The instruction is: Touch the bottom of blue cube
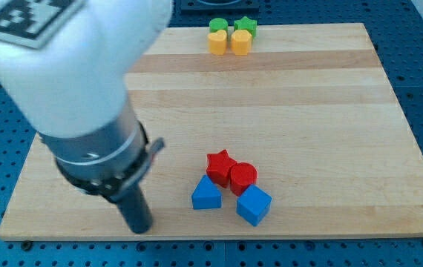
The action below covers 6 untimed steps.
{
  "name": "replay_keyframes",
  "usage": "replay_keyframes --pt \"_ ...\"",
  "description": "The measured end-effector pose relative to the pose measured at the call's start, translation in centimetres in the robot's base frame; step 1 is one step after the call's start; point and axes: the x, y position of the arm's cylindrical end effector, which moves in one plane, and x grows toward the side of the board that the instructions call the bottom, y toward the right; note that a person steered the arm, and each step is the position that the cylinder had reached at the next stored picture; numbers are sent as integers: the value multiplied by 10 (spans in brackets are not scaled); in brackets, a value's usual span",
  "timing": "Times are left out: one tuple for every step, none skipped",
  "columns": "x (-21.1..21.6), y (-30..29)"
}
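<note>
The blue cube lies near the board's bottom edge, right of centre. A second blue block with a peaked top lies to its left. A red star and a red cylinder sit just above them, touching. My tip rests on the board at the view's bottom left, well left of the blue cube and apart from every block.
At the board's top edge a green block, a green star and two yellow blocks form a tight cluster. The arm's large white and grey body covers the board's upper left. The wooden board lies on a blue perforated table.
</note>
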Motion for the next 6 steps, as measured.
replay_keyframes --pt "1 42" --pt "1 83" --pt "1 121" --pt "-9 136" --pt "-24 150" --pt "-40 151"
